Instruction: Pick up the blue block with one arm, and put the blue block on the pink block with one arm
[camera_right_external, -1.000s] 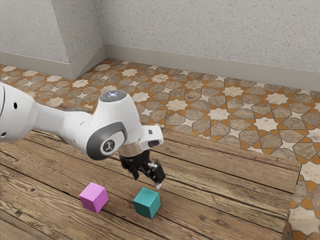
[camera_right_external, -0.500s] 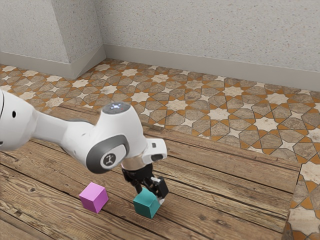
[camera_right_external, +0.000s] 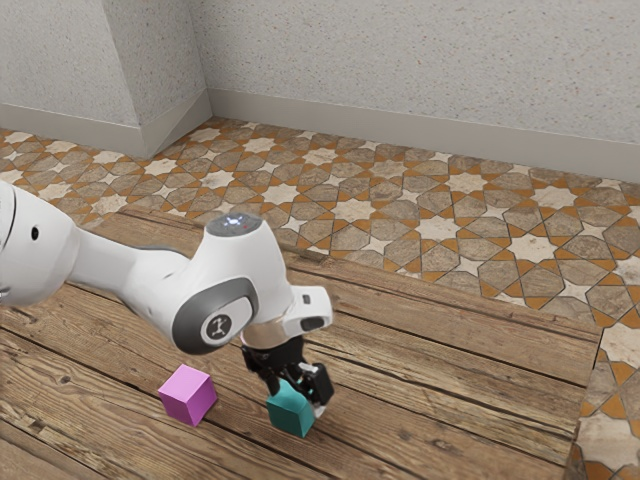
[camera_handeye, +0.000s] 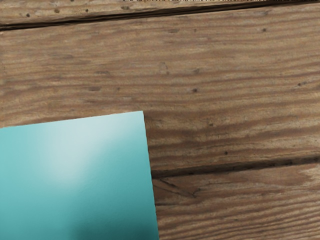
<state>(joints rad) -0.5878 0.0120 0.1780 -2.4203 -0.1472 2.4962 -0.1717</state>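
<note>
Presently, entry one: the blue block (camera_right_external: 290, 414), teal in shade, is sitting flat on the wooden counter (camera_right_external: 450, 400), not yet lifted, with the claw (camera_right_external: 295, 388) hanging right at its top, at roughly 12 o'clock from the block's centre in the exterior view. Whether the claw is clenching the block or standing released around it I cannot tell; it is reaching low enough to hide part of the block's upper face. Entry two: the pink block (camera_right_external: 187, 394) is lying near, at about 9 o'clock from the blue one, apart from it and touching nothing but the counter. Entry three: the white arm (camera_right_external: 150, 280) is coming in from about 10 o'clock and is overhanging the pink block. In the wrist view the blue block (camera_handeye: 75, 175) is showing as a broad teal face just under the hand, one corner and bare planks beside it, which is suggesting that the hand is sitting somewhat off the block's middle. Hazards, as judged: an off-centre closing is likely to twist or skid the block along the planks; a shallow hold is risking a slip during the lift; and a low carry toward 9 o'clock is risking a knock against the pink block, shifting the target before placement.
</note>
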